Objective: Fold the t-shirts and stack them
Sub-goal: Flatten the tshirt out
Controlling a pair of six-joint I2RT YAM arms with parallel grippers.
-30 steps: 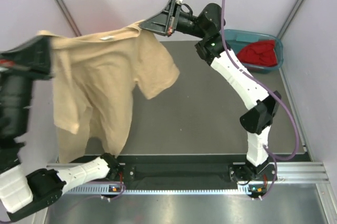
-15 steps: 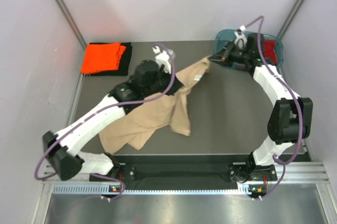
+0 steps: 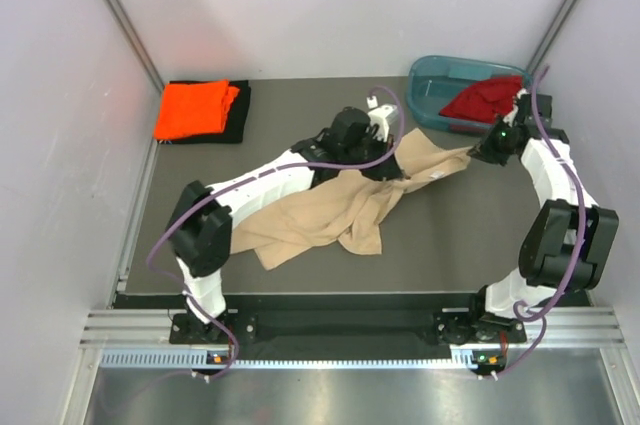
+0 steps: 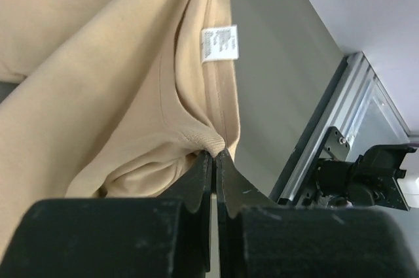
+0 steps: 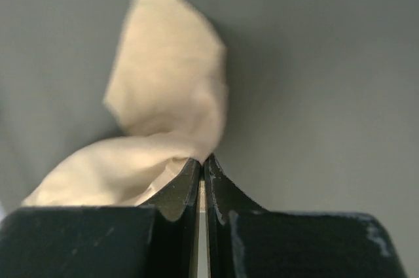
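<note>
Left tool (image 4: 214, 155) and right tool (image 5: 201, 159) pinch the beige t-shirt (image 3: 320, 215) — slumped between them.

Beige t-shirt (image 3: 310, 215) lies crumpled; orange one (image 3: 195, 110) folded atop black one (image 3: 243, 115).

A plain beige-tan t-shirt (image 3: 320, 215) is seen on the worktop (image 3: 450, 235), which is coloured a flat dark grey. A small white label (image 4: 218, 43) printed with grey lettering is sewn inside its collar. In the right wrist view the same cloth is rendered paler, nearly cream. A bright orange t-shirt (image 3: 192, 110) is laid over a black t-shirt (image 3: 241, 113). A dark red t-shirt (image 3: 485, 97) is heaped in a teal plastic tub (image 3: 430, 80). The arms are cased in white and black, and purple cables (image 3: 150, 260) are run along them. The jaws are black.
</note>
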